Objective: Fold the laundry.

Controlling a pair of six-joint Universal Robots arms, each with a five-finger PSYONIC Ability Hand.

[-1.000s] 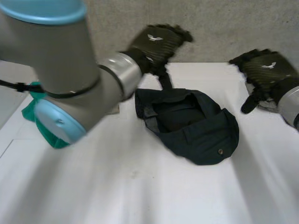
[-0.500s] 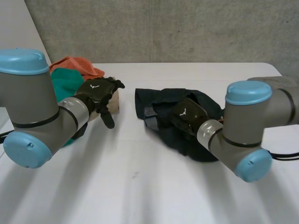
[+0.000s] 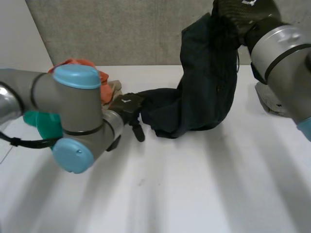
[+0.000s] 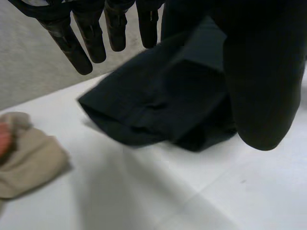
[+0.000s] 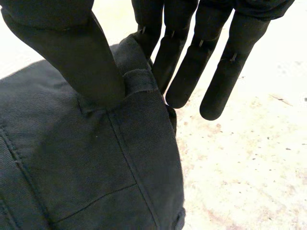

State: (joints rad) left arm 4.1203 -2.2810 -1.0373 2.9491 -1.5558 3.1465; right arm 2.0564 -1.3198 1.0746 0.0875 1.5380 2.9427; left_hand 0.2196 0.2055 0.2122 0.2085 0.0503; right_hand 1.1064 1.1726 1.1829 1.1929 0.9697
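Started nearest, at the bare front of the white table (image 3: 155,194). Found next the left arm (image 3: 73,104), bent in from the left, with a green cloth (image 3: 44,125) half hidden behind it. Saw the left hand (image 3: 127,104) low over the table at that arm's end, just beside the lower end of the dark garment (image 3: 204,92). In the left wrist view, noted its fingers (image 4: 73,45) straight and spread and its thumb (image 4: 261,86) well apart from them, gripping nothing. Could not tell whether any fingertip touched the cloth. Saw the garment's lower end lying in a rumpled fold on the table under those fingertips, near mid-table, and the rest rising steeply to the right, clear of the table. Past the left hand, found a beige cloth (image 4: 29,158) on the table, apart from the garment, and beyond it an orange cloth (image 3: 82,65) at the far left. Farthest and highest, saw the right hand (image 3: 240,13) at the end of the right arm (image 3: 279,46), holding the garment's top edge up in front of the grey wall (image 3: 121,34). In the right wrist view, noted its thumb (image 5: 72,52) pressed onto a stitched band of the fabric, pinching it against a straight finger behind, with the other fingers (image 5: 189,67) straight alongside.
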